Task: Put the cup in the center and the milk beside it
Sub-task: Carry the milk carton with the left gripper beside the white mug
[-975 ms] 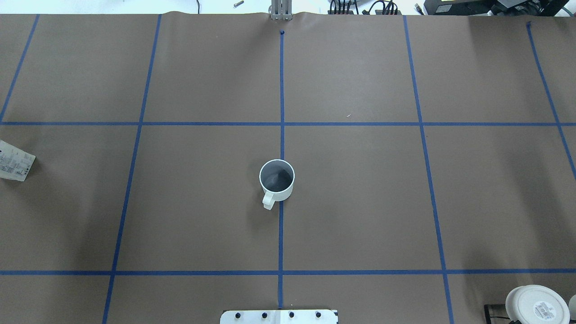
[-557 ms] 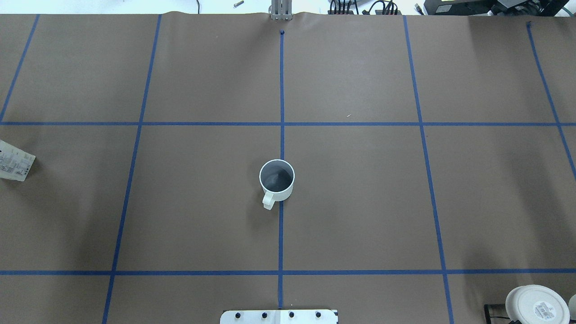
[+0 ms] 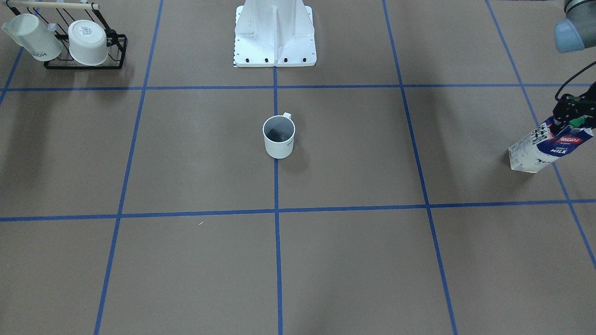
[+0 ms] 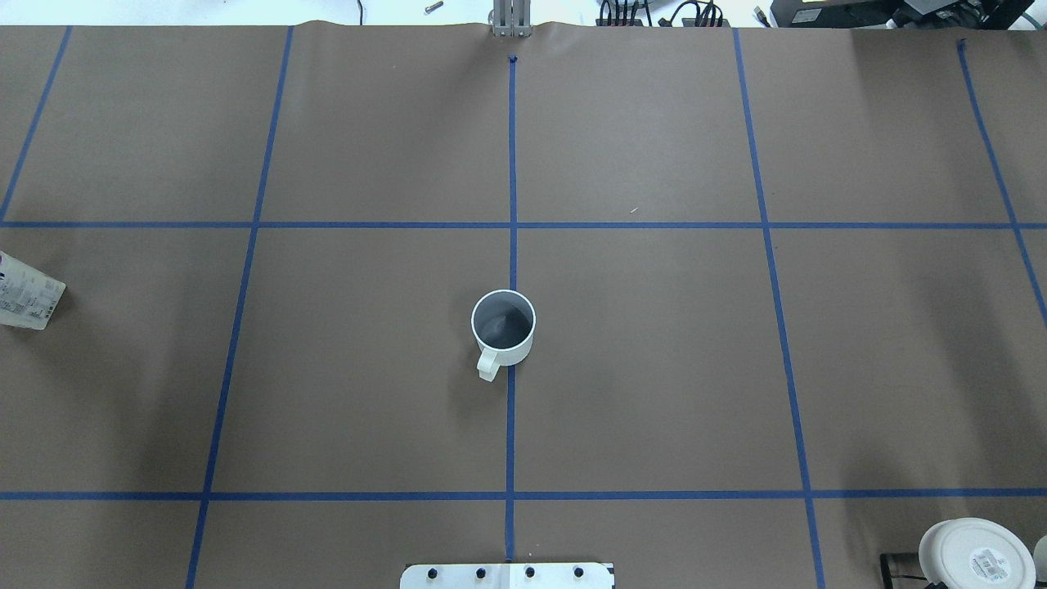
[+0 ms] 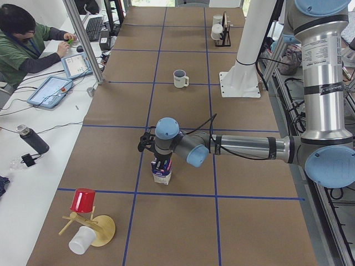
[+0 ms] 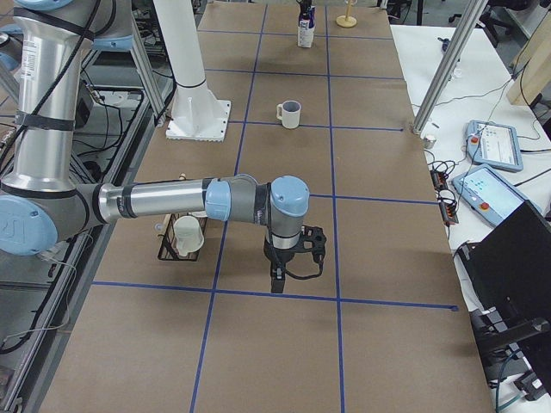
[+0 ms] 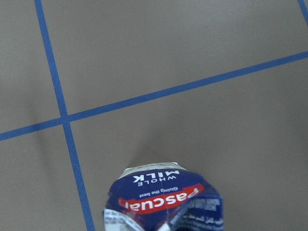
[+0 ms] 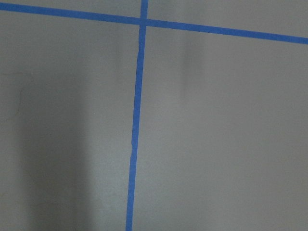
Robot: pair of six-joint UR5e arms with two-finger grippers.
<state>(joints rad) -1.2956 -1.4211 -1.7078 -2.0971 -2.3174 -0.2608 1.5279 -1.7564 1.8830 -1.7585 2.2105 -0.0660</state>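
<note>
Milk (image 3: 545,151) shifted, top in left claw (image 3: 567,120)

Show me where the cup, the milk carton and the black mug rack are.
cup (image 4: 503,323), overhead exterior view, on its dark grey inside.
milk carton (image 3: 556,150), exterior front-facing view, on its blue front face.
black mug rack (image 3: 93,67), exterior front-facing view, on its lower wire bar.

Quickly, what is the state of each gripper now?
Left gripper: closed on the milk, at its top.
Right gripper: cannot be told; only a side view shows it.
</note>
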